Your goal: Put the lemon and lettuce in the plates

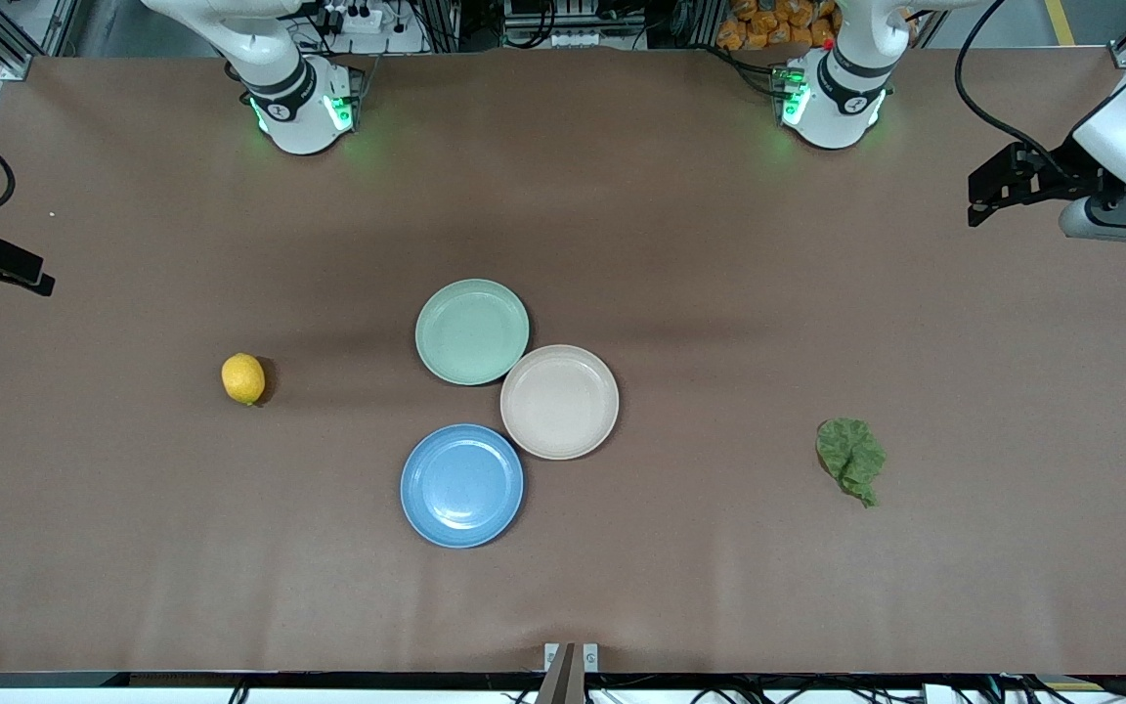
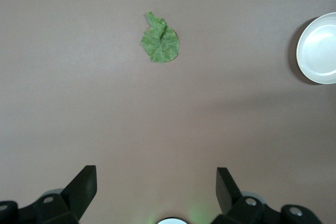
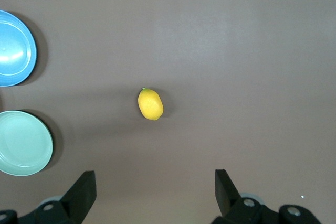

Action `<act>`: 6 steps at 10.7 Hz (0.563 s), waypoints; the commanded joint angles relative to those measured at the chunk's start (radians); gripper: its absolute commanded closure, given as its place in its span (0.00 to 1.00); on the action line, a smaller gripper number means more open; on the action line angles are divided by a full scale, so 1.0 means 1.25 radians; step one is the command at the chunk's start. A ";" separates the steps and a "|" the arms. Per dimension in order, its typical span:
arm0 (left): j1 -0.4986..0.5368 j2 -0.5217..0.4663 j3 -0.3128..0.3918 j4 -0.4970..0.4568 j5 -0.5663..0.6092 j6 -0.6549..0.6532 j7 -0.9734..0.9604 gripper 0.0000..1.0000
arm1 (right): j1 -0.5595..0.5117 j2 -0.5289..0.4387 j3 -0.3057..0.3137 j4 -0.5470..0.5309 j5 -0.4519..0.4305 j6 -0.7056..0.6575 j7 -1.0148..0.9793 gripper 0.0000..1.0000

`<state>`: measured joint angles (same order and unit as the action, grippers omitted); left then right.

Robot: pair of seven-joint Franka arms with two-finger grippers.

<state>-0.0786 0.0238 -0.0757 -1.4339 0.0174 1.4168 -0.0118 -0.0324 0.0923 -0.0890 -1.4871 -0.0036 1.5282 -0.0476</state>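
The lemon (image 1: 243, 378) lies alone on the brown bench (image 1: 719, 293), toward the right arm's end and well apart from the plates. The lettuce (image 1: 851, 458) lies flat on the bench toward the left arm's end, a little nearer the front camera than the lemon, also clear of the plates.

Three plates cluster mid-bench, rims touching or nearly so: the mint-green plate (image 1: 472, 331) farthest from the front camera, the beige-pink plate (image 1: 560, 402) beside it, the blue plate (image 1: 462, 485) nearest the camera. All three hold nothing.

The left gripper (image 2: 156, 179) hangs high over the bench at the left arm's end; in its wrist view the fingers (image 2: 84, 184) stand wide apart with nothing between them, only their tips showing, and the beige-pink plate (image 2: 317, 49) is cut off by the frame edge. The right gripper (image 3: 155, 181) hangs over the right arm's end, mostly cut off in the front view; its fingers (image 3: 84, 187) are likewise spread and hold nothing, with the lemon (image 3: 150, 104) well clear of them and the blue plate (image 3: 16, 48) and mint-green plate (image 3: 23, 142) partly cropped.
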 commanded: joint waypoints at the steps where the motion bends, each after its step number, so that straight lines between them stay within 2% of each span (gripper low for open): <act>1: 0.000 0.006 0.000 0.013 -0.013 0.002 0.012 0.00 | -0.008 0.008 0.006 0.018 0.003 -0.010 0.004 0.00; 6: -0.001 0.006 0.002 0.014 -0.013 0.002 0.005 0.00 | -0.008 0.008 0.006 0.016 0.003 -0.010 0.004 0.00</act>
<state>-0.0792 0.0243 -0.0761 -1.4339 0.0174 1.4179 -0.0093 -0.0324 0.0923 -0.0890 -1.4871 -0.0036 1.5280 -0.0476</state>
